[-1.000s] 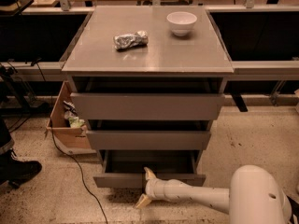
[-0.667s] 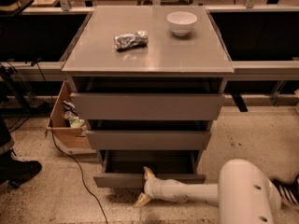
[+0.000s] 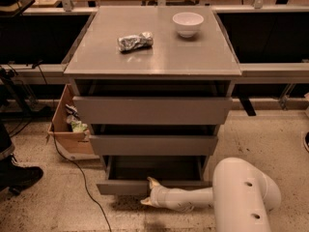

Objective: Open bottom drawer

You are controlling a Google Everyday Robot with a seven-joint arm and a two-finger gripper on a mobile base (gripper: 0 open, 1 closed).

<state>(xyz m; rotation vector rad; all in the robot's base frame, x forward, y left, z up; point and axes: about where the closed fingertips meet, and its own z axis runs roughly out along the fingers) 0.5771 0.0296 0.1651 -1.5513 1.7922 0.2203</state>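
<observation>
**A:** Start at the left. There's a cardboard box (image 3: 65, 132) beside the cabinet and a cable (image 3: 84, 180) across the floor. Are they a problem?

**B:** The cable might be. It runs close to the left corner of the bottom drawer (image 3: 120, 187). If the drawer comes out much further, I'd expect that corner to catch it or ride over it.

**A:** Where does the drawer stand?

**B:** It's the lowest of the three and partly out, with its front forward of the middle drawer front (image 3: 153, 145). The tool (image 3: 149, 192) sits at about the middle of that flat, handleless front. It is half open and closing, not yet clamped on.

**A:** So it could slip?

**B:** That's my main worry. With no handle, a loose hold could slide off mid-pull. A pull angled to one side could also jam the drawer in its runners.

**A:** And on the right?

**B:** The arm (image 3: 241, 197) lies low near the cabinet's right corner, so it could knock it. A jolt like that might shift the foil packet (image 3: 135, 41) or the bowl (image 3: 188, 23) on the counter (image 3: 154, 62).
</observation>
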